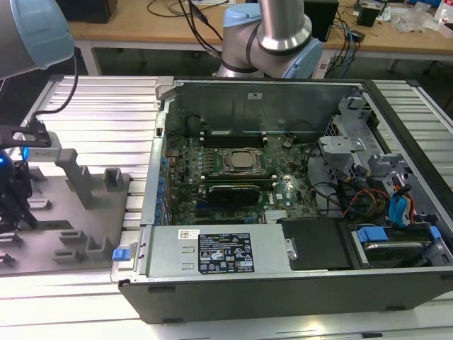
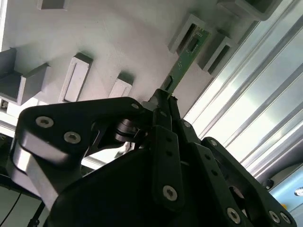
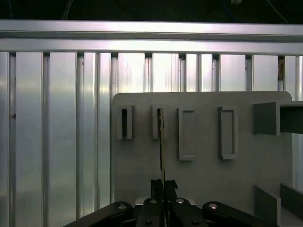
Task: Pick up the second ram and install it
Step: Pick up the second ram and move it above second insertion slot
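In both wrist views, the second ram (image 2: 185, 59) is a thin green stick with small dark chips. Its far end is clear above a slotted block of the grey holder plate (image 2: 109, 33). In the first wrist view the stick (image 3: 161, 142) shows edge-on, running from over the second slot back to the fingers. My gripper (image 2: 163, 100) is shut on the near end of the stick. The exterior view places the gripper (image 1: 14, 195) at the far left, low over the grey holder plate (image 1: 85, 234), well away from the open computer case (image 1: 368, 297).
The motherboard (image 1: 283, 191) inside the case carries the square processor socket (image 1: 241, 161), memory slots (image 1: 233, 134) behind it and a black card (image 1: 230, 193) in front. A grey upright post (image 1: 74, 173) stands on the holder plate. Ribbed aluminium table (image 3: 57, 132) surrounds the plate.
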`<state>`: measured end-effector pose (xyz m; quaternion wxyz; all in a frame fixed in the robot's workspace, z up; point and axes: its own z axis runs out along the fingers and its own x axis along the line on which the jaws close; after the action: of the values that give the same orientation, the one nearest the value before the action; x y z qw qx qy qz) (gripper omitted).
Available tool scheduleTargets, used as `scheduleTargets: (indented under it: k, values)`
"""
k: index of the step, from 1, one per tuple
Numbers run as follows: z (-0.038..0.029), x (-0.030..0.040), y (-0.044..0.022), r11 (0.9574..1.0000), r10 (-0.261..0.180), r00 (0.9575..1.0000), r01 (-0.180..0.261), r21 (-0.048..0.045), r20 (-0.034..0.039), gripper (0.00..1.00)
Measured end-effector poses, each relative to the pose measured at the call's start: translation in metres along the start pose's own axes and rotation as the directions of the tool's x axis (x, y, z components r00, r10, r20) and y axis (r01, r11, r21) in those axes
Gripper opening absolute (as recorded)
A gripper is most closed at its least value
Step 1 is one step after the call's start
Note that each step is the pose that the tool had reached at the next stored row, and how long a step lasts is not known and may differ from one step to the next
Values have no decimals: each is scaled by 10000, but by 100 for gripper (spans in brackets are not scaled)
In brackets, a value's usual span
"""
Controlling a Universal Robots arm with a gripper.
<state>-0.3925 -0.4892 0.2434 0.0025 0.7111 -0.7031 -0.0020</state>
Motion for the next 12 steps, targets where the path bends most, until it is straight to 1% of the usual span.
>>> scheduleTargets:
  k: [7,10,12]
  values:
    - [-109,0,0,10000,0,10000,0,0,0,13]
    - [-205,0,1,10000,0,10000,0,0,0,13]
    - [-254,0,2,10000,0,10000,0,0,0,13]
